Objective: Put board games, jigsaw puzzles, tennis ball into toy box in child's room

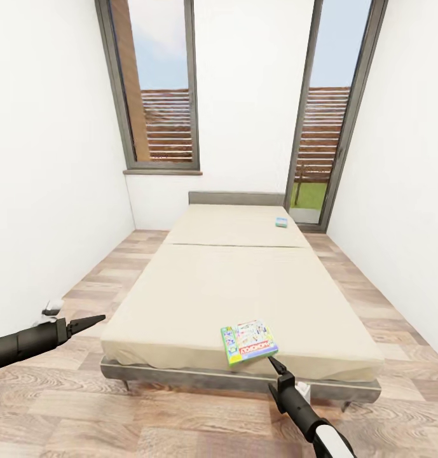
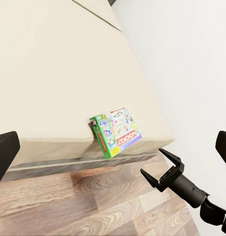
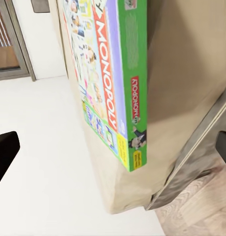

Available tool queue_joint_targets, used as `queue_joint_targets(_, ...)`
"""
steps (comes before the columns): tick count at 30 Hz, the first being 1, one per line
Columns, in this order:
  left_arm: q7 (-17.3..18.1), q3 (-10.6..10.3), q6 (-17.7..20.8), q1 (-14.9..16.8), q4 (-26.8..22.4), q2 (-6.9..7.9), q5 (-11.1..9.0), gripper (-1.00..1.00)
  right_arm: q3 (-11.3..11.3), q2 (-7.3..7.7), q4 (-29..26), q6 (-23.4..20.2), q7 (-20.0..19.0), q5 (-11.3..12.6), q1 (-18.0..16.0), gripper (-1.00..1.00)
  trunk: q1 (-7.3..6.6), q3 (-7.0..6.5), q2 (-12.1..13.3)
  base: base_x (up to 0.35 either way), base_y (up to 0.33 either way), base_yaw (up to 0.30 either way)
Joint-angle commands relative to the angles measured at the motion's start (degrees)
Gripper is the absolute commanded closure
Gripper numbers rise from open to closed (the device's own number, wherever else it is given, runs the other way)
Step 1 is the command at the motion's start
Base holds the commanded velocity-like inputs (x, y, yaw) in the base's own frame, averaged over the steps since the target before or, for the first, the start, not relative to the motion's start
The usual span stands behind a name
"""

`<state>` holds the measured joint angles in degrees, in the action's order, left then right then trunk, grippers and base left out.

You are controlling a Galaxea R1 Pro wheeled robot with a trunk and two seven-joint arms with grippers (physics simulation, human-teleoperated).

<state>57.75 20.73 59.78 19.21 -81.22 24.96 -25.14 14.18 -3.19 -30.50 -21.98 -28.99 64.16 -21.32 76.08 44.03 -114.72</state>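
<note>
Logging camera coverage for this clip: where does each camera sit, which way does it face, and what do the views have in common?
Head view: high on the robot, facing down the bed toward the windows; left gripper and right gripper show.
Left wrist view: beside the bed's foot, looking across at the Monopoly box and the open right gripper.
Right wrist view: near the bed edge, close on the Monopoly box; dark finger edges show.
Shared: all three see that box at the bed's foot edge.

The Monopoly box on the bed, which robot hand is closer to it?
Right. The right gripper sits just below the Monopoly box at the bed's foot; the left gripper is off beside the bed.
</note>
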Motion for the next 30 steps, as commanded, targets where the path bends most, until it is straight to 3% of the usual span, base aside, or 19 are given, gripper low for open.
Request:
queue_joint_targets(1,0.3,0.0,0.2,0.0,0.0,0.00,0.1,-1.00,0.3,-0.06,0.0,-0.5,0.0,0.4,0.0,-1.00,0.22,0.24,-0.4,0.000,0.000,0.000)
queue_joint_targets(15,0.3,0.0,0.2,0.0,0.0,0.00,0.1,-1.00,0.4,-0.06,0.0,-0.6,-0.1,0.4,0.0,-1.00,3.29,2.75,-6.1,0.000,0.000,0.000)
queue_joint_targets(20,0.3,0.0,0.2,0.0,0.0,0.00,0.1,-1.00,-0.1,-0.11,-1.1,-0.6,-0.2,0.4,0.0,-1.00,3.29,2.75,-6.1,0.000,0.000,0.000)
queue_joint_targets(25,0.3,0.1,0.2,0.0,0.0,0.00,0.1,-1.00,-2.8,-0.07,-2.1,-0.6,-0.2,0.4,0.0,-1.00,3.29,2.75,-6.1,0.003,0.000,0.000)
queue_joint_targets(30,0.3,0.0,0.2,0.0,0.0,0.00,0.1,-1.00,-3.6,-0.06,-2.3,-0.6,-0.2,0.4,0.0,-1.00,3.29,2.75,-6.1,0.110,0.029,0.000)
